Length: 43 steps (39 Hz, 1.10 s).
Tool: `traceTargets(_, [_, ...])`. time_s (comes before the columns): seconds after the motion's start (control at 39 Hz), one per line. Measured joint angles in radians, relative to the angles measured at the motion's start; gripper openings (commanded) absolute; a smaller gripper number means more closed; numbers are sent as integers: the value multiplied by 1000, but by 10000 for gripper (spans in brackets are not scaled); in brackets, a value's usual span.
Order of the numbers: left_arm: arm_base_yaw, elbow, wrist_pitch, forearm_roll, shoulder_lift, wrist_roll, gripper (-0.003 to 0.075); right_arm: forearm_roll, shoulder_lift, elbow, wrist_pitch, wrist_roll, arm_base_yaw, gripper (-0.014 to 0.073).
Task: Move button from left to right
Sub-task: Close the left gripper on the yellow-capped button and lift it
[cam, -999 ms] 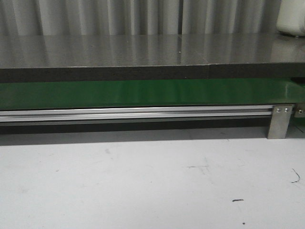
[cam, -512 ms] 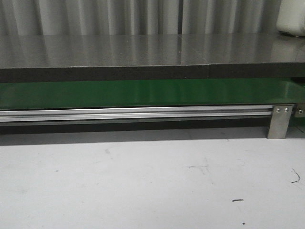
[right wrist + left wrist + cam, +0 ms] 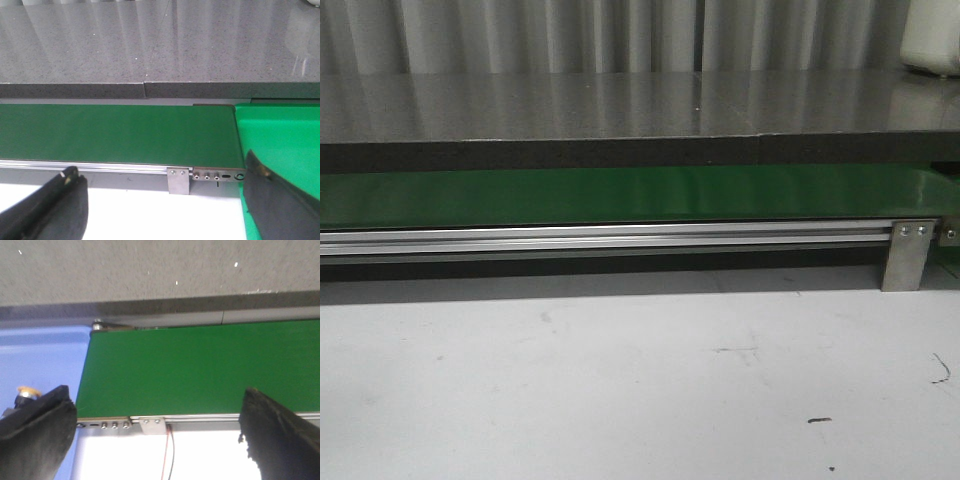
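Belt: green conveyor belt [image 3: 200, 372] spans the view, bare.
Button: orange-capped button [image 3: 26, 392] on the blue surface [image 3: 42, 360] beside the belt's end, partly hidden.
Left gripper [image 3: 160, 440]: dark fingers [image 3: 37, 435] spread wide, holding nothing.
Wire: red wire [image 3: 166, 452] below the rail bracket.

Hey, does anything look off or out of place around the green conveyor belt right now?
Nothing looks damaged or spilled. The green belt lies flat and bare. The button sits off its left end on the blue surface, half hidden behind a left gripper finger. A thin red wire hangs below the rail.
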Motion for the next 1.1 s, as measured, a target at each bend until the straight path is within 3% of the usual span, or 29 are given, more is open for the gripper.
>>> traceTargets(0.2, [140,-203,162,2,223,-4,620,0,0,0,0,0,0,645])
traceTargets(0.49, [368,-398,216,13,499,-5,620,0,0,0,0,0,0,645])
traceTargets(0.9, [472,-575,285,47,818,150,620,0,0,0,0,0,0,645])
traceTargets(1.1, [527,-733,392,14,998,268,620,0,0,0,0,0,0,645])
